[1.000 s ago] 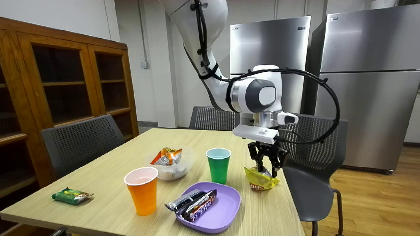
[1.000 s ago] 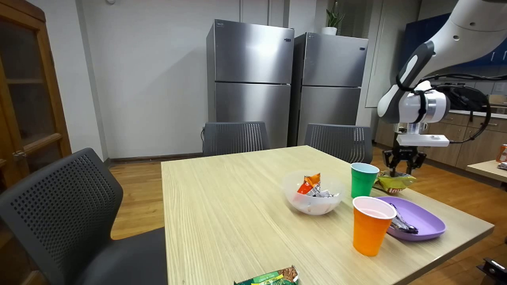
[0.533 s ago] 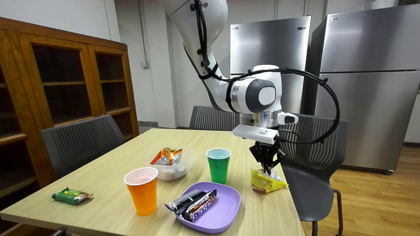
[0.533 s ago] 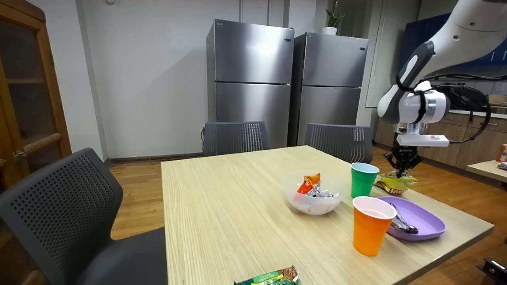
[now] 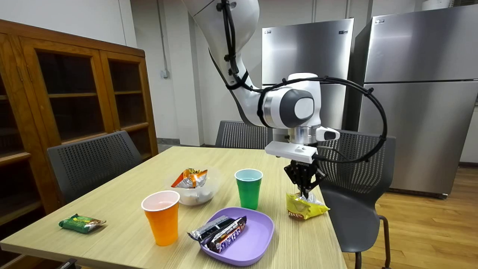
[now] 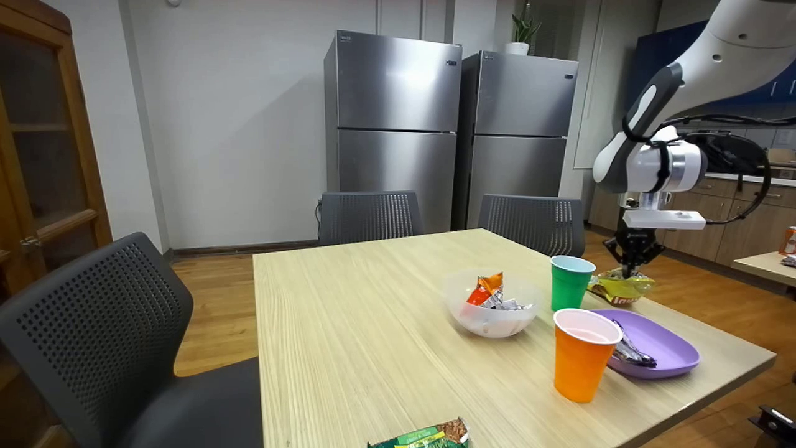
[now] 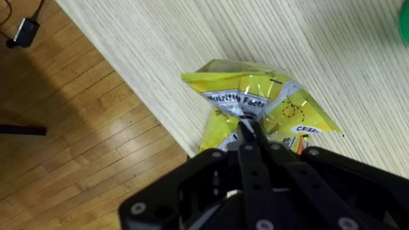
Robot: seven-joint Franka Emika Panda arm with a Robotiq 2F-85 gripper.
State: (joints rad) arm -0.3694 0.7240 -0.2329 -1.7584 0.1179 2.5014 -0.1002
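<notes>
A crinkled yellow snack bag point(image 7: 310, 110) lies on the table close to its edge, its printed panels and folded film facing the wrist camera. My gripper point(image 7: 250, 126) points straight down with its black fingertips together, pinching a fold of film near the bag's middle. In both exterior views the yellow bag point(image 5: 304, 210) sits under the fingers and seems to rest on the tabletop. Most of the bag's lower part is hidden behind the gripper in the wrist view.
Left of the bag stand a green cup point(image 5: 249, 192) and a purple plate point(image 5: 261, 233) with dark candy bars point(image 5: 227, 235). Farther left are an orange cup point(image 5: 164, 224), a translucent bowl point(image 5: 199, 196) with wrappers and a green packet point(image 5: 79, 223). A chair point(image 5: 358, 209) stands beside the table edge.
The fingers have come together on the yellow bag, drawing its film into a fold. The bag has shifted slightly toward the table edge; the arm has hardly moved.
</notes>
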